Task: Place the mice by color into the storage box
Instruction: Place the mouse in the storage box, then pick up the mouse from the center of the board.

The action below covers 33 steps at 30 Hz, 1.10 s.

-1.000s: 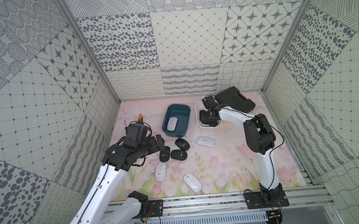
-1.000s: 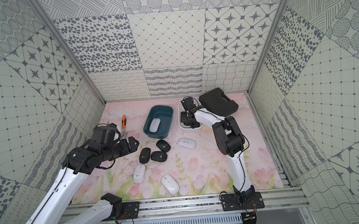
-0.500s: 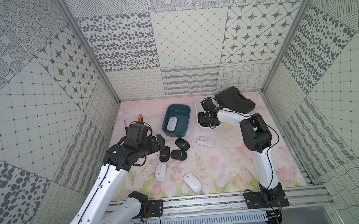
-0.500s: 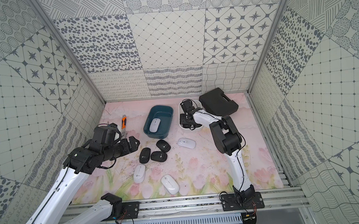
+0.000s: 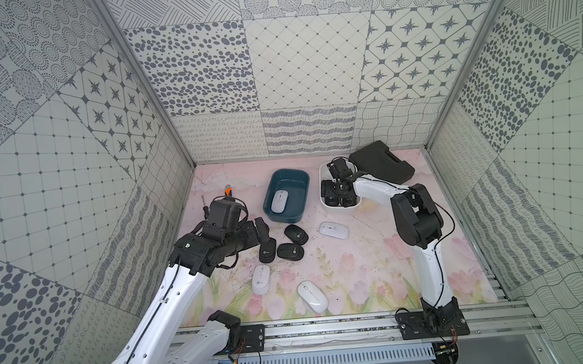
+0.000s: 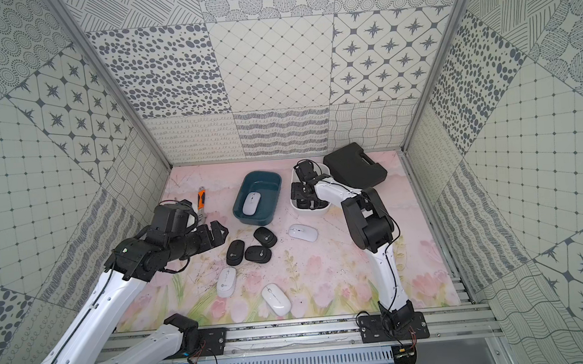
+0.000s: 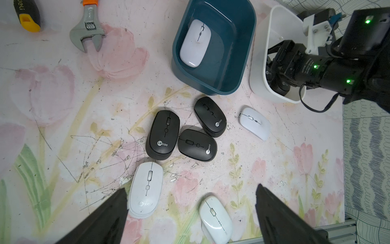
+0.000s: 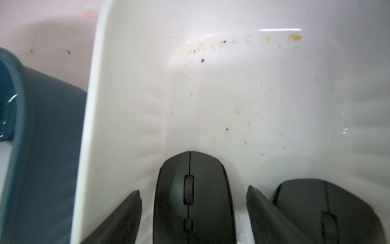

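The right gripper [image 8: 193, 189] is down inside the white bin [image 5: 337, 207], which stands just beside the blue bin [image 5: 286, 219] on the right arm's side. Its fingers [image 8: 126, 211] stand spread on either side of a black mouse [image 8: 191, 211] lying on the bin floor. A strip of white shows between each finger and the mouse, so they grip nothing. A second black mouse [image 8: 316, 207] lies just beside it in the same bin.

One white mouse [image 5: 278, 201] lies alone inside the blue bin. Just in front of the blue bin, on the worktop [image 5: 361, 273], three black mice [image 5: 290, 251] huddle together, touching. Three white mice [image 5: 261, 279] lie scattered around them, each apart from the others.

The left gripper [image 7: 190, 188] hovers in front of the blue bin, toward the left arm's side and close to the black huddle. Its fingers are wide apart and empty.
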{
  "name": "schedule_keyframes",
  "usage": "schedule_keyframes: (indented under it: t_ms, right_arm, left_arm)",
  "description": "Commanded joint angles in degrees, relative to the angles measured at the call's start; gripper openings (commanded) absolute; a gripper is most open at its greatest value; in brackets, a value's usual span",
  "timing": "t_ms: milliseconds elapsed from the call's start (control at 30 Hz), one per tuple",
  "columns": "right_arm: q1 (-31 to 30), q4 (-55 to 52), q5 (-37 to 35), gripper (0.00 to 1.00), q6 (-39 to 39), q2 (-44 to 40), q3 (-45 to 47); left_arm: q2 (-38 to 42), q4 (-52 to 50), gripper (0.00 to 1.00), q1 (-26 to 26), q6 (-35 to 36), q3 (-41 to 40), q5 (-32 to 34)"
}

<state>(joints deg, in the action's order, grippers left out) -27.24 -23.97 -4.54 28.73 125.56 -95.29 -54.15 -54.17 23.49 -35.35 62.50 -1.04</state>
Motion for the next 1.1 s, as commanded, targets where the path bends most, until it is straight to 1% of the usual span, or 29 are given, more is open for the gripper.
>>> schedule_keyframes:
  t_ms: [0, 100, 200, 333, 533, 667, 833, 967, 1067]
  right_arm:
    - [-0.05, 3.30, 1.48, 0.89, 1.10, -5.25, 2.30]
    - [-0.09, 6.89, 3.36, 0.95, 0.93, -8.42, 4.63]
    - [-0.07, 8.69, 5.45, 0.98, -0.03, -10.97, 5.94]
    - [-0.08, 13.19, 8.07, 0.99, -1.00, -15.31, 9.12]
    - [-0.38, 18.61, 12.72, 0.99, -2.41, -22.61, 14.44]
    - [-0.67, 18.91, 14.50, 0.99, -2.92, -27.38, 17.58]
    - [-0.94, 17.73, 14.62, 0.99, -3.30, -34.06, 22.29]
    - [-1.06, 15.78, 13.44, 0.99, -3.58, -39.10, 26.07]
    - [-1.17, 15.10, 13.36, 0.99, -4.26, -41.76, 28.39]
  left_arm:
    - [-0.40, 2.73, 0.97, -0.21, -0.15, -0.64, -1.86]
    - [-1.00, 3.04, 0.97, -0.03, -0.45, -1.16, -1.85]
    - [-2.19, 3.25, 0.97, 0.07, -1.89, -1.51, -3.04]
    - [-4.74, 3.85, 0.97, 0.45, -5.08, -2.40, -5.26]
    - [-10.32, 1.20, 0.97, 0.77, -6.73, -2.83, -3.70]
    - [-13.02, -0.08, 0.96, 0.78, -7.09, -4.18, -4.84]
    - [-15.36, -5.28, 0.96, 0.96, -6.30, -6.36, -2.07]
    - [-16.44, -6.82, 0.95, 2.35, -6.15, -10.21, -0.39]
    - [-18.06, -7.17, 0.95, 4.23, -7.48, -11.15, 1.03]
